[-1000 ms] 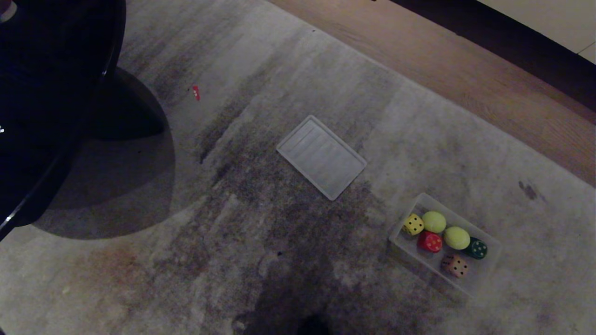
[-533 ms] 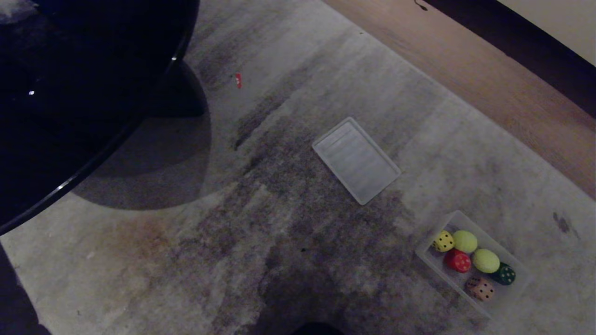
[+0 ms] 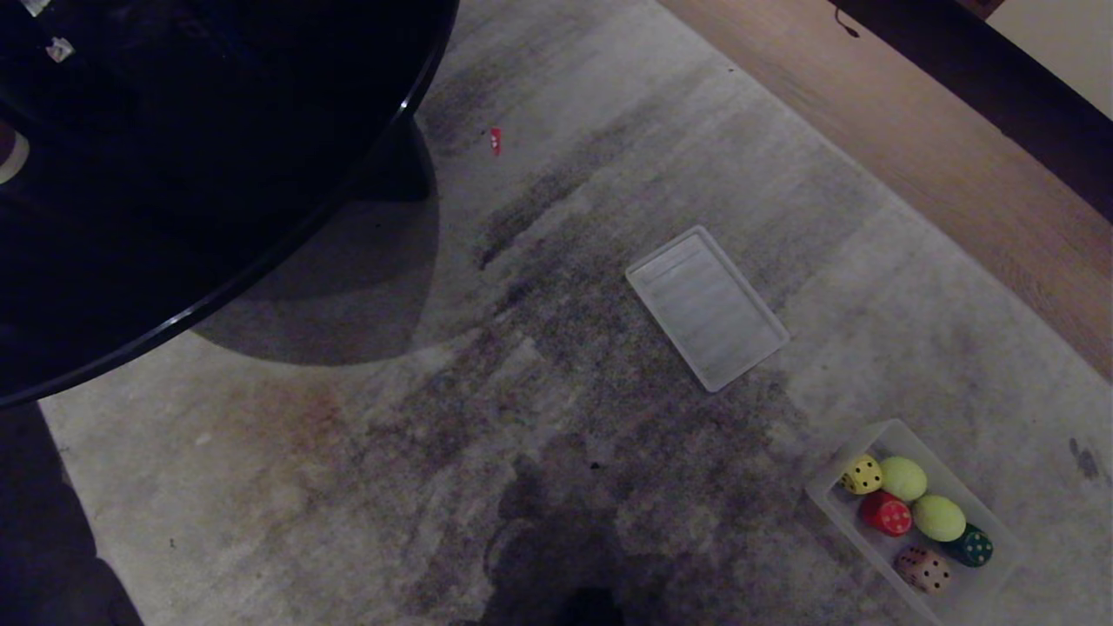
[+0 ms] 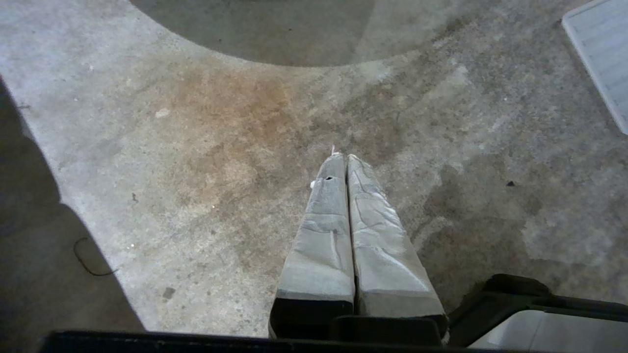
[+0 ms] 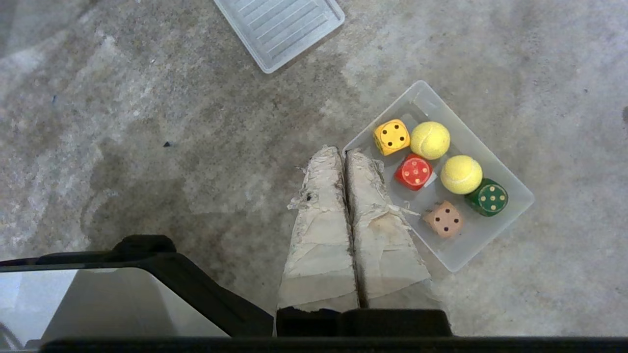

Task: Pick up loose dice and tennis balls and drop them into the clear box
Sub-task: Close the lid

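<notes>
And there's the clear box (image 5: 510,210), sitting on the mottled grey rug (image 3: 539,417) toward the rug's near right part, and it's full: the yellow die (image 5: 391,137) in one end corner, the first tennis ball (image 5: 430,140) right beside it against the far long wall, the second tennis ball (image 5: 461,174) next along, and the dark green die (image 5: 486,197) tucked into the corner past that. On the near side the red die (image 5: 413,172) touches the yellow one's neighbourhood, and the pinkish-brown die (image 5: 443,218) lies by the near wall, a little apart from the red. Nothing of the set lies loose on the rug. The right gripper (image 5: 343,153) hangs above the rug just beside the box's end corner, its taped fingers (image 5: 319,230) pressed flat together, gripping nothing; the dice and balls lie off to one side of its tips, not under them. The left gripper (image 4: 345,158) hovers over bare, stained rug well away from the box, fingers likewise squeezed together and empty. Further out, a flat ribbed translucent panel (image 3: 706,308) lies on the rug's middle, apart from the box. A small red cap (image 3: 495,140) sits near the rug's far part, close to the dark round table (image 3: 200,148), and wooden floor (image 3: 913,148) runs along the rug's far right edge.
</notes>
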Tool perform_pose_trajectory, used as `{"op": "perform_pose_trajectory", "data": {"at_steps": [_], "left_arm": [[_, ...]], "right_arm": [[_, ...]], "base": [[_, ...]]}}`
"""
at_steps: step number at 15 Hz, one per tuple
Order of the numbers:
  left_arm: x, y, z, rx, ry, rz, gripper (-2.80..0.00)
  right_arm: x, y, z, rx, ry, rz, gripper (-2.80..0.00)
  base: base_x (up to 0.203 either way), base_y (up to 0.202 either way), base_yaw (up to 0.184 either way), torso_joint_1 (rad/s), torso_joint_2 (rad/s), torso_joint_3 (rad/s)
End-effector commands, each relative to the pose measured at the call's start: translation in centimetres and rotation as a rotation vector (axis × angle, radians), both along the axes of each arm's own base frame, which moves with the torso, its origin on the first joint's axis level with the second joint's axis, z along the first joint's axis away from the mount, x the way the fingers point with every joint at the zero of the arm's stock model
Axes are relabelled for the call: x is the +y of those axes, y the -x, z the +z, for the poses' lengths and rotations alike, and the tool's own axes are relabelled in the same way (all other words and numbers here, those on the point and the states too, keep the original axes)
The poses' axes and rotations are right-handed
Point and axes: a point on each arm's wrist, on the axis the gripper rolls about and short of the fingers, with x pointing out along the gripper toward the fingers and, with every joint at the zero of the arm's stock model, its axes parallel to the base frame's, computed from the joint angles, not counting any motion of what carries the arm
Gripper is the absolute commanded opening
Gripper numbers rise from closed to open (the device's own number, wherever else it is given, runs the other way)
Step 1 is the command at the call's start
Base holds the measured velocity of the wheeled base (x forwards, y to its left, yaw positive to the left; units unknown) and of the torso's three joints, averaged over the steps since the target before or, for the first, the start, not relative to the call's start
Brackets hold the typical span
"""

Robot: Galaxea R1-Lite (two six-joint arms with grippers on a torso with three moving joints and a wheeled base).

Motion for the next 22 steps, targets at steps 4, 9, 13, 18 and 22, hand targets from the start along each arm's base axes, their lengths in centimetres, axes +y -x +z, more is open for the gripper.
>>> {"op": "perform_pose_trajectory", "data": {"at_steps": [4, 9, 13, 18, 22], "left_arm": [[0.00, -0.02, -0.04, 0.003, -0.002, -0.001, -2.80], [0.00, -0.02, -0.02, 0.002, -0.006, -0.003, -2.80], [0.00, -0.02, -0.02, 0.001, -0.003, -0.002, -2.80], [0.00, -0.02, -0.04, 0.003, 0.002, -0.001, -2.80], [0.01, -0.02, -0.01, -0.001, 0.018, 0.004, -2.80]], "right_arm": [[0.00, -0.01, 0.00, 0.001, 0.000, 0.000, -2.80], [0.00, -0.01, 0.00, 0.001, 0.000, -0.001, -2.80], [0.00, -0.02, 0.00, 0.002, 0.000, 0.001, -2.80], [0.00, -0.02, 0.00, 0.003, 0.000, 0.001, -2.80], [0.00, -0.01, 0.00, 0.002, 0.000, 0.000, -2.80]], "base": [[0.000, 0.000, 0.000, 0.000, 0.00, 0.000], [0.000, 0.000, 0.000, 0.000, 0.00, 0.000], [0.032, 0.000, -0.001, 0.000, 0.00, 0.001], [0.169, 0.000, 0.002, 0.003, 0.00, 0.003], [0.000, 0.000, 0.000, 0.000, 0.00, 0.000]]}}
